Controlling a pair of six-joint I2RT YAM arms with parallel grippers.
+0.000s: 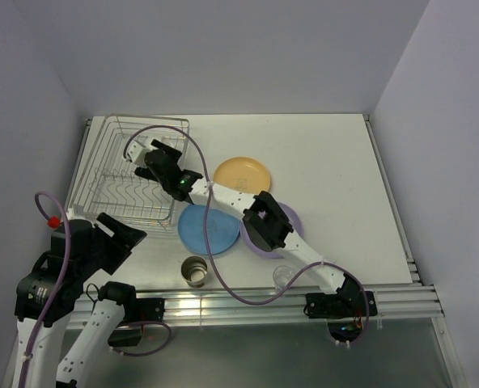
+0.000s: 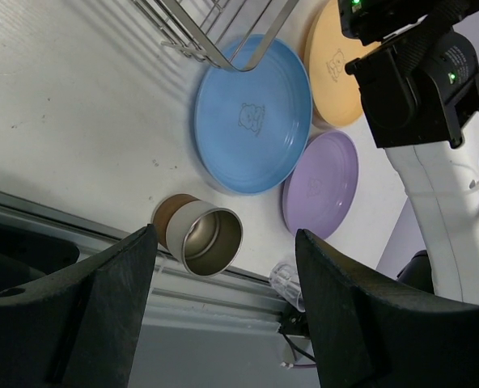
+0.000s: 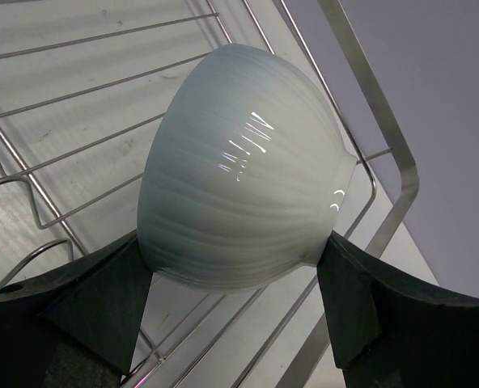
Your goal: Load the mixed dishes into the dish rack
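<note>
Backdrop: plain pale walls (image 1: 223,56), white table (image 1: 336,162).
Top view, rack: dish rack (image 1: 154,121) at far left of table, wire, raised sides.
Top view, right arm: stretched across to rack, right tool (image 1: 145,158) over its far half; load hard to read from here.
Top view, left arm: parked by its base, left tool (image 1: 130,234) just off rack's near corner.
Top view, waiting: blue plate (image 1: 207,229), yellow-orange plate (image 1: 241,172), purple plate (image 1: 292,217) (partly under right arm), metal cup (image 1: 196,271), clear glass (image 1: 281,276). All on table, none in rack.
Left wrist: jaws spread wide, nothing between; cup, glass and plates on table beyond.
Right wrist: jaws closed against both sides of white bowl (image 3: 247,170), ribbed outer wall toward cam, opening not seen. Bowl over rack wires, close to rim corner; touching wires or not, can't tell.
Step, prob.: setting bowl into rack.
How to: lower slow, keep off rim bar, seat between prongs. Glaze looks slick, so hold grip till wires take the weight. Then open wide, lift straight up clear of the sides.
Left arm: best kept back till right is out.
</note>
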